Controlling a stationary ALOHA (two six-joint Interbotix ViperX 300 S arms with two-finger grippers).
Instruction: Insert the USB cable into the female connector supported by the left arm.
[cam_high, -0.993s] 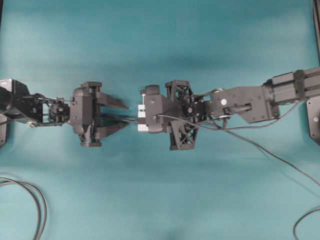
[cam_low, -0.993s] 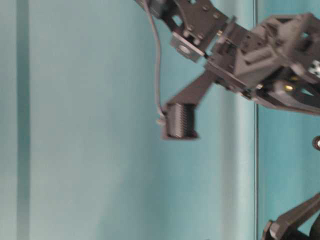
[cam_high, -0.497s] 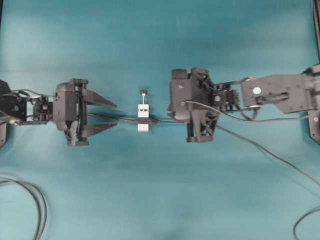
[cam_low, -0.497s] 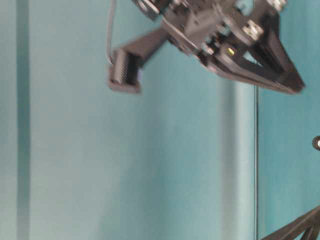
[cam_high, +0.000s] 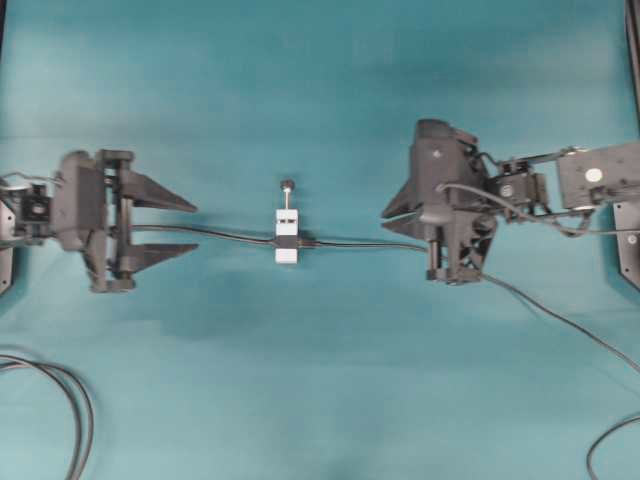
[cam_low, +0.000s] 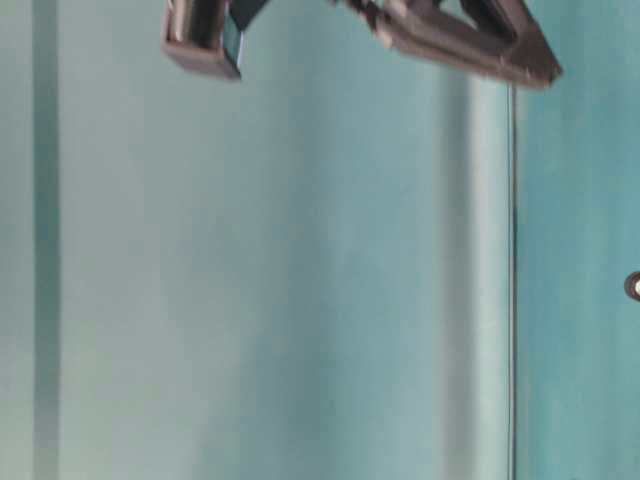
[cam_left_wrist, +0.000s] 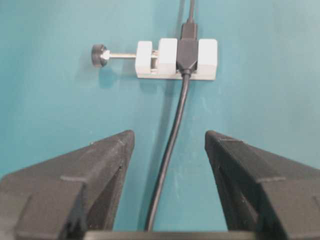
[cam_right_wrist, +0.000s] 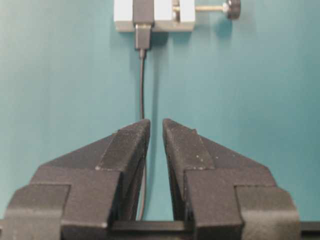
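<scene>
The female connector (cam_high: 286, 238), held in a white block with a knobbed rod, lies on the teal table between the two arms, and neither gripper touches it. The USB cable (cam_high: 360, 243) runs from its right side, with the dark plug (cam_right_wrist: 142, 35) seated in the connector (cam_right_wrist: 165, 15). A second thin cable (cam_left_wrist: 175, 130) leaves the block (cam_left_wrist: 207, 57) on the other side. My left gripper (cam_high: 192, 229) stands wide open and empty, well left of the block, that second cable passing beneath its fingers (cam_left_wrist: 169, 137). My right gripper (cam_high: 388, 222) is to the right, jaws a narrow gap apart (cam_right_wrist: 156, 122), holding nothing.
Thick looped black cables (cam_high: 75, 400) lie at the table's front left corner. The USB cable (cam_high: 560, 320) runs on beneath the right arm towards the front right. In the table-level view only a blurred piece of a gripper (cam_low: 460, 40) shows at the top.
Both arms have drawn back from the middle, left arm leftward and right arm rightward. The connector, earlier hidden under the right gripper, now lies free on the table with the USB plug in it.
</scene>
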